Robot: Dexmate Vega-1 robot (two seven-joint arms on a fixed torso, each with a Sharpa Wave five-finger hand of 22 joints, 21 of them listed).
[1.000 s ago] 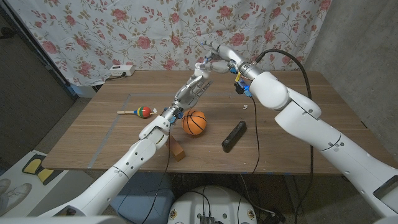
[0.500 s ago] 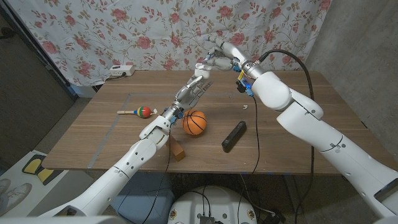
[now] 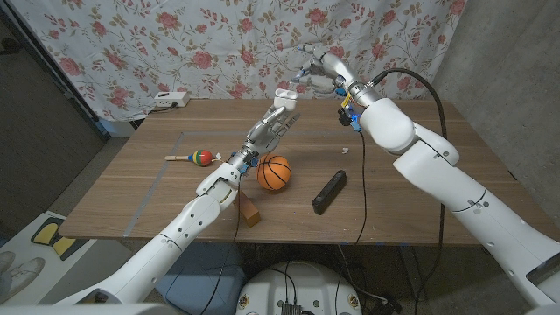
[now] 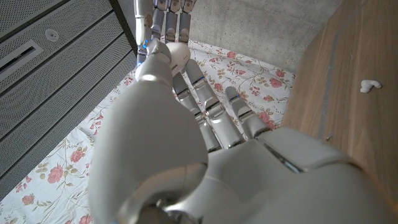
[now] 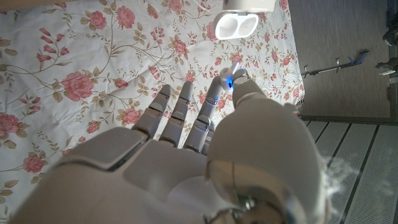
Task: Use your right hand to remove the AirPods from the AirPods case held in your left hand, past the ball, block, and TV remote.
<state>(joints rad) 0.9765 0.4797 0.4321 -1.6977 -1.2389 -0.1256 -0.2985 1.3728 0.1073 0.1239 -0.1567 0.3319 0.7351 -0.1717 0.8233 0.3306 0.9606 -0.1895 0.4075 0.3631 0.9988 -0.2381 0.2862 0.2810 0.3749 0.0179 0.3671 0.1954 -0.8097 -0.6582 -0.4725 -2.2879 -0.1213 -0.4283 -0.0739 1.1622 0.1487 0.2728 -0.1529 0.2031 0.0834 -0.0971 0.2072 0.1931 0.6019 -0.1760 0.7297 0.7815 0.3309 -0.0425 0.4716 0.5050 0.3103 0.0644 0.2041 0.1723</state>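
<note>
My left hand (image 3: 269, 127) is raised over the table's far middle and holds the white AirPods case (image 3: 284, 94) at its fingertips. The case (image 5: 241, 18) is open, and both wells look empty. My right hand (image 3: 317, 72) hovers just right of the case and a little higher, apart from it. Its thumb and a finger pinch a small white AirPod (image 5: 234, 67). Another AirPod (image 3: 345, 149) lies on the table, and it shows as a white speck (image 4: 369, 85) in the left wrist view. The case (image 4: 177, 55) sits above my left hand (image 4: 205, 143).
An orange ball (image 3: 274, 172), a wooden block (image 3: 251, 213) and a black TV remote (image 3: 329, 191) lie on the near half of the table (image 3: 157, 192). A coloured maraca (image 3: 194, 157) lies at the left, a white power strip (image 3: 169, 100) at the far left edge.
My right hand has drawn back from the case, up and to the right. The left hand and case have stayed almost still.
</note>
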